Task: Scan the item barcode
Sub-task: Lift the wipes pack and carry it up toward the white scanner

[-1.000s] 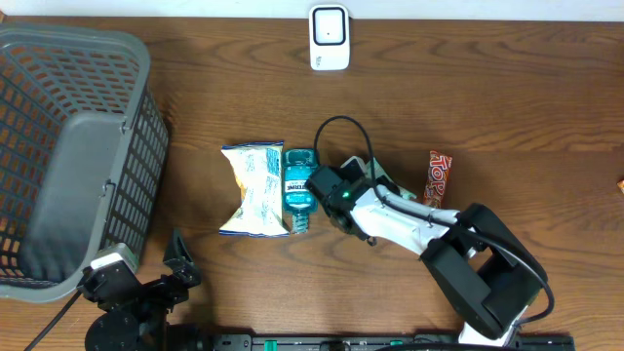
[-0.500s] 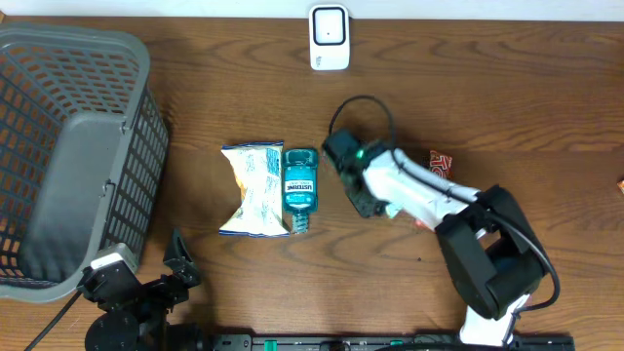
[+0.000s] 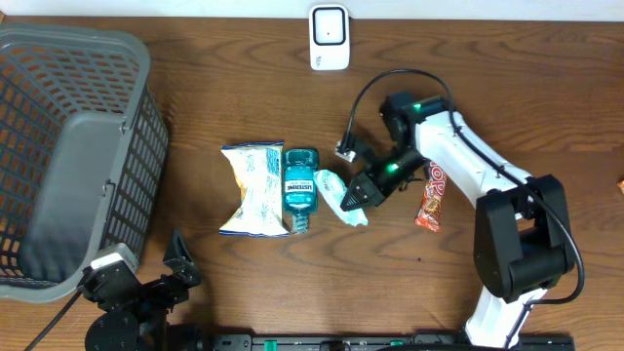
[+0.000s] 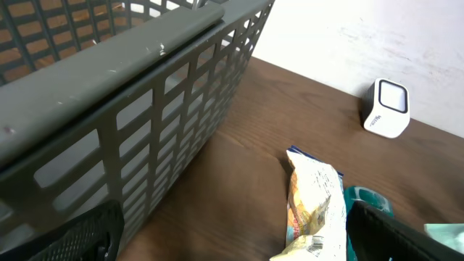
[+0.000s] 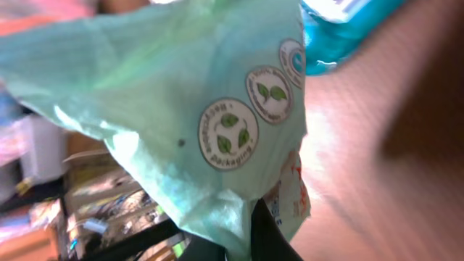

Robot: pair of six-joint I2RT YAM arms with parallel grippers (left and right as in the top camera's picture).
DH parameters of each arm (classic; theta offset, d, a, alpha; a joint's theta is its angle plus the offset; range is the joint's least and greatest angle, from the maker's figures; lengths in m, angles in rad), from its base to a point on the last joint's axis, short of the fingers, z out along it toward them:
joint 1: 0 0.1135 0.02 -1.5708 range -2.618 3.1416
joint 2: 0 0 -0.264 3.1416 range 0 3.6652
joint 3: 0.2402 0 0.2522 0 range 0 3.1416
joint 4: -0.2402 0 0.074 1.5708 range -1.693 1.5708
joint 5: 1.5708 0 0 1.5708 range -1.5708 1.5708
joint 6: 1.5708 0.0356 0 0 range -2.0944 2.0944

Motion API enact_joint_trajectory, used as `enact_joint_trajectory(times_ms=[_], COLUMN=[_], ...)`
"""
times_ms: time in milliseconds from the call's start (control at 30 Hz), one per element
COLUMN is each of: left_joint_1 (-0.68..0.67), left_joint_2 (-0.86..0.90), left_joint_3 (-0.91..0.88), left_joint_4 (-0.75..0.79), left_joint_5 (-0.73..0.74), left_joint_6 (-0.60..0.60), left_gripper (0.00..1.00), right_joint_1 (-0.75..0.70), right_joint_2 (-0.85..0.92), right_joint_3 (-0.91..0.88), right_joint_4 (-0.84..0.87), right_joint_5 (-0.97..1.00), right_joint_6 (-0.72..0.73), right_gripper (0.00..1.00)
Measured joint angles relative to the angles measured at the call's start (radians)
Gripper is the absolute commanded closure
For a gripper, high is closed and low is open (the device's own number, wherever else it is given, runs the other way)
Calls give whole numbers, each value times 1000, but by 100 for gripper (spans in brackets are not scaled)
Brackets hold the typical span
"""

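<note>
The right claw (image 3: 365, 189) is pinching the pale green packet (image 3: 338, 191) just beside the blue bottle (image 3: 300, 185), only its wrist camera shows the packet's round leaf stickers (image 5: 229, 135), and the left claw (image 4: 239, 243) is wide open.

Overhead looks down; left wrist also sees scanner (image 3: 330, 37).

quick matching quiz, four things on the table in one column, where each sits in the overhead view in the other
1 grey plastic mesh basket
2 white boxy scanner
3 blue mouthwash bottle
4 red candy bar wrapper

A top edge, centre
B far left
C furthest right of the four
D between white snack bag and pale green packet

Pairs: 1-B, 2-A, 3-D, 4-C
</note>
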Motion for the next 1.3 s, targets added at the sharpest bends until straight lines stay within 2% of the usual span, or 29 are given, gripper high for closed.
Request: enact_joint_trajectory(times_ms=[233,367,533,733,1300], left_joint_1=[0,0,0,0,0], left_joint_2=[0,0,0,0,0], left_joint_3=[0,0,0,0,0], left_joint_4=[0,0,0,0,0], left_joint_5=[0,0,0,0,0], left_joint_6=[0,0,0,0,0], left_gripper=[2,2,2,2,2], right_joint_1=[-3,-3,-3,-3,-2], right_joint_2=[0,1,1,2,2], right_joint_3=[-1,-1,-1,-1,-1], right_joint_4=[-227,-353,-468,-471,-472], right_joint_5=[-227,-289,-330,-342,-346], right_joint_6=[-434,-669,-893,-991,-1013], right_gripper=[99,99,99,99,99])
